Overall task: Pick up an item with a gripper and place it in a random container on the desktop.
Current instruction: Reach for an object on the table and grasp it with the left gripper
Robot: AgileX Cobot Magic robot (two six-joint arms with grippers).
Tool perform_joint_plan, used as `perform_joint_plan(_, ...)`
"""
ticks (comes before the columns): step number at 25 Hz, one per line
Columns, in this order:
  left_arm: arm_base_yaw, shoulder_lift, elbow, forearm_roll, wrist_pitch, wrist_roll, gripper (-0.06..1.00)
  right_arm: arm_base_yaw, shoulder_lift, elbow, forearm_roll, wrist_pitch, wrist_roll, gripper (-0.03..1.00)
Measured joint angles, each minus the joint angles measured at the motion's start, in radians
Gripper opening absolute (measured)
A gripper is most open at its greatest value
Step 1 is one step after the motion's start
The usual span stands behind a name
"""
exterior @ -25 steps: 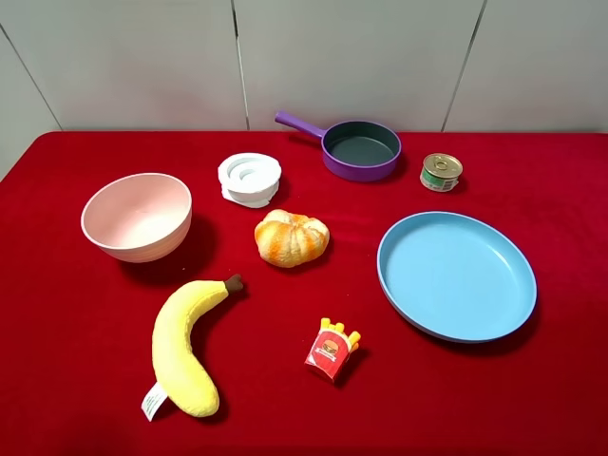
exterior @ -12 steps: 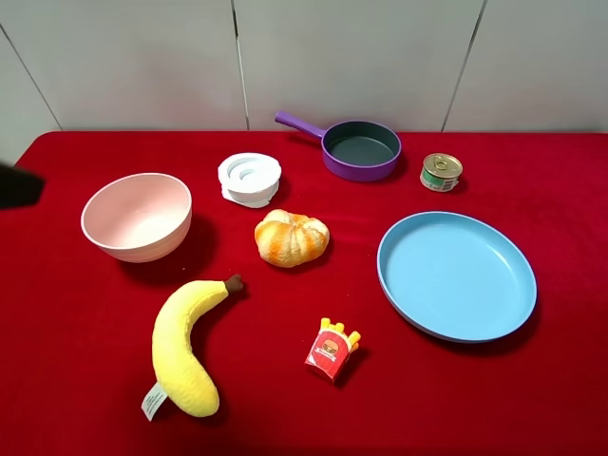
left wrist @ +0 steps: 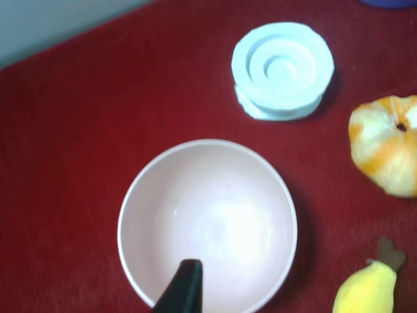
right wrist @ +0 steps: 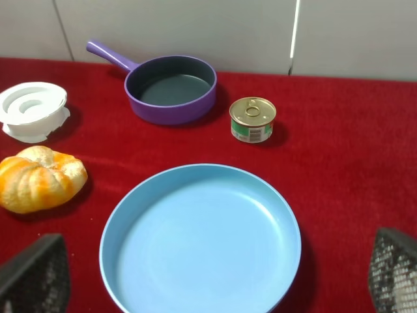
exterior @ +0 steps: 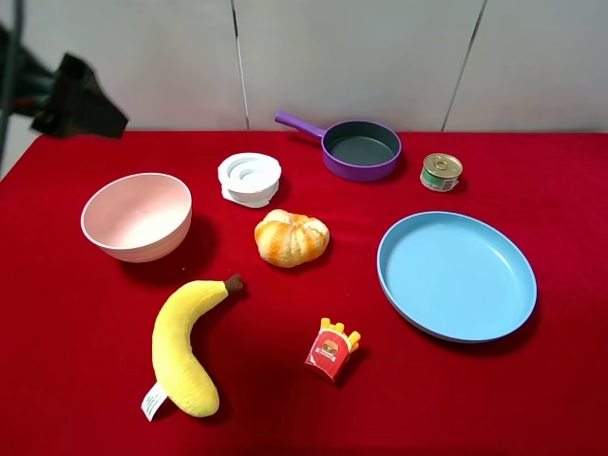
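Gripper on left arm (exterior: 95, 109), black-jawed: high at far-left edge, jaws spread wide, nothing held. Round pale pink bowl (exterior: 136, 215) nearest it. Golden-orange toy bread roll (exterior: 291, 237) sits centre, right of bowl, untouched. Step: approach. Next: swing right, descend, straddle roll.

Bread roll (right wrist: 40, 177), blue plate (right wrist: 202, 244), purple pan (right wrist: 171, 89) and tin (right wrist: 252, 119).
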Motion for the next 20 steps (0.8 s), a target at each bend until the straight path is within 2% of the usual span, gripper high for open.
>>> perform_joint_plan(13, 0.0, 0.296, -0.216, 0.0, -0.005, 0.02, 0.92, 0.0, 0.0, 0.0, 0.0, 0.0, 0.0, 0.69)
perform_joint_plan(16, 0.0, 0.352, -0.245, -0.004, -0.007, 0.052, 0.92, 0.0, 0.0, 0.0, 0.0, 0.0, 0.0, 0.69)
perform_joint_plan(20, 0.0, 0.402, -0.259, -0.055, -0.007, 0.142, 0.92, 0.0, 0.0, 0.0, 0.0, 0.0, 0.0, 0.69)
